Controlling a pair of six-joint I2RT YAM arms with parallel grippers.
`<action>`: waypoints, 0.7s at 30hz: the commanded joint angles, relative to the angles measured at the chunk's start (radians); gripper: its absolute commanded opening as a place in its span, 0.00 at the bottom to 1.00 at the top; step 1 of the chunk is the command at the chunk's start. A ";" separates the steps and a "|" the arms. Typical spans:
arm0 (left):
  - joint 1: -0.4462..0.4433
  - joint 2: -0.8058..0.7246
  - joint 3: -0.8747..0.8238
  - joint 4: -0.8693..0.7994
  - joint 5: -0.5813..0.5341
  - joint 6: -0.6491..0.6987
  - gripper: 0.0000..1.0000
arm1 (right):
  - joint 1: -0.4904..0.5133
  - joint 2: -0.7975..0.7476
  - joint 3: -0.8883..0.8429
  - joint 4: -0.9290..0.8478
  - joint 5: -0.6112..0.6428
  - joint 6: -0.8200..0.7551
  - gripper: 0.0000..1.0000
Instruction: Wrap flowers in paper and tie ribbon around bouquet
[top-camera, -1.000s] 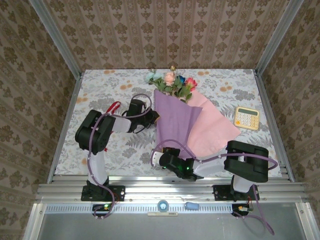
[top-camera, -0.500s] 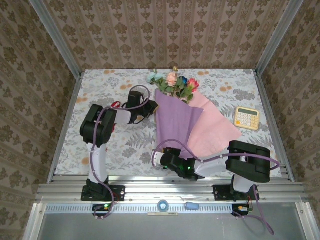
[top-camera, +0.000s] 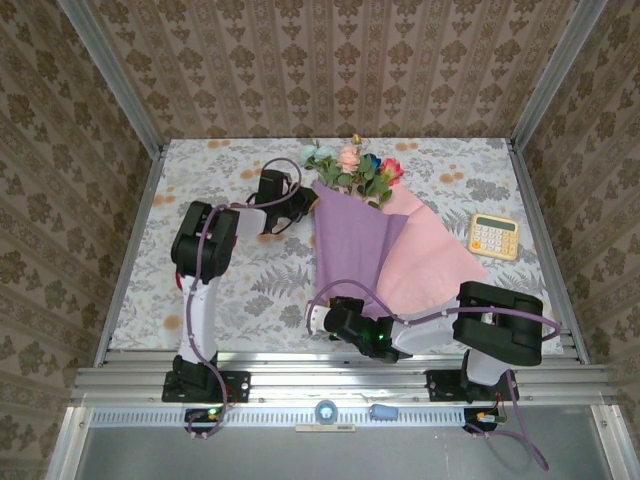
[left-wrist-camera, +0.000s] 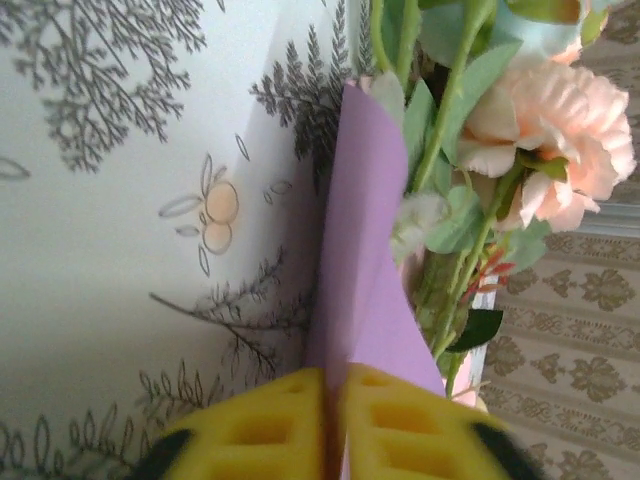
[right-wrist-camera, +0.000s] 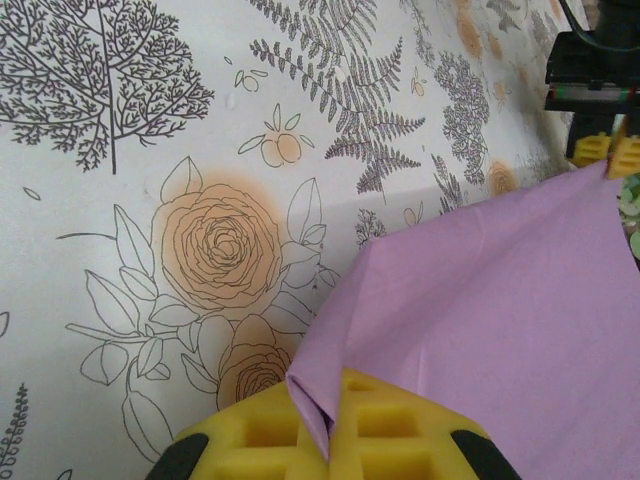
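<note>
Clamped on paper (top-camera: 355, 240) with left gripper (left-wrist-camera: 328, 400) beside flowers (top-camera: 350, 168), mid far edge of table (top-camera: 230, 290); with right gripper (right-wrist-camera: 335, 425) at its near corner. Hold both pinches firm, draw flap across taut.

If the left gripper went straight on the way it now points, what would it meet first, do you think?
The left gripper, shut on the paper, points along that sheet toward the flowers; beyond the paper it would likely meet their stems and leaves first, though depth is unclear.
</note>
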 joint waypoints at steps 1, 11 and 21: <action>0.008 0.032 0.030 -0.012 -0.011 0.017 0.00 | -0.002 -0.027 -0.011 -0.005 -0.028 0.003 0.00; 0.090 -0.025 0.031 -0.094 -0.019 0.067 0.00 | -0.011 -0.026 -0.010 -0.005 -0.088 -0.027 0.00; 0.114 -0.251 -0.169 -0.179 -0.053 0.057 0.44 | -0.067 -0.073 0.007 -0.013 -0.181 0.068 0.00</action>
